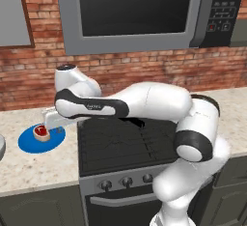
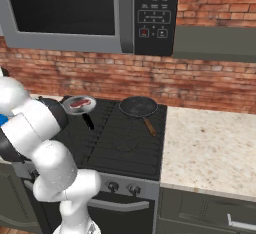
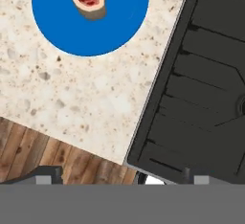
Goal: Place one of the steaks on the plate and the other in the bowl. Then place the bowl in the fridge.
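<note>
Leftward, steak (image 1: 41,132) on plate (image 1: 29,143), gripper (image 1: 52,122) open above, right view: second steak (image 2: 76,105) in pan (image 2: 80,104)

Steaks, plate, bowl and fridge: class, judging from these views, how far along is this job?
Done: one steak lies on the blue plate on the counter. In hand: nothing; the gripper hangs open beside the plate. Left: the second steak sits in a grey frying pan on the stove; it has to go into the bowl, and the bowl into the fridge.
</note>
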### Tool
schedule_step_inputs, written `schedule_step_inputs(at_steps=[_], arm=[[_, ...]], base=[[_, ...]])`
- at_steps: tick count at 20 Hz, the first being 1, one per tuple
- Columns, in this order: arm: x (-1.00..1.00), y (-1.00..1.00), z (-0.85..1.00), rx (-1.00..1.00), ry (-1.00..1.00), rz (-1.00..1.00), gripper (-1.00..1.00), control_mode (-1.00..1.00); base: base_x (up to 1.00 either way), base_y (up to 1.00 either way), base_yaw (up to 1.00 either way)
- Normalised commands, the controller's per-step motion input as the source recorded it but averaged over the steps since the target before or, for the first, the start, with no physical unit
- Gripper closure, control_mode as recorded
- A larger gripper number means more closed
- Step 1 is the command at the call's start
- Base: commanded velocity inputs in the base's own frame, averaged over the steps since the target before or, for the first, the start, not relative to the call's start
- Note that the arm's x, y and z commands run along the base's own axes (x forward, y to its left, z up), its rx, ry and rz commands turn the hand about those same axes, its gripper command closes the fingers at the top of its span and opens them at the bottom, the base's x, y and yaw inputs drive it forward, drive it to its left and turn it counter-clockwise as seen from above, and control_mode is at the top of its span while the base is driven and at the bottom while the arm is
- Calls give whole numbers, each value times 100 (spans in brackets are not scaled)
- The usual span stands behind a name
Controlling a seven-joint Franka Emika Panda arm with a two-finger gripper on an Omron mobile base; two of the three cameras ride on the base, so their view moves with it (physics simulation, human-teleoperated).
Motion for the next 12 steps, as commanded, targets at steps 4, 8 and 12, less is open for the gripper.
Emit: schedule_step_inputs(at_steps=[4,8,12], arm=[[-66,-100,40,11,0,-18,-100,-100],[-73,-100,11,6,-1,-14,-100,-100],[-30,-93,22,0,-1,-11,-100,-100]], base=[[0,0,0],[0,0,0],[0,0,0]])
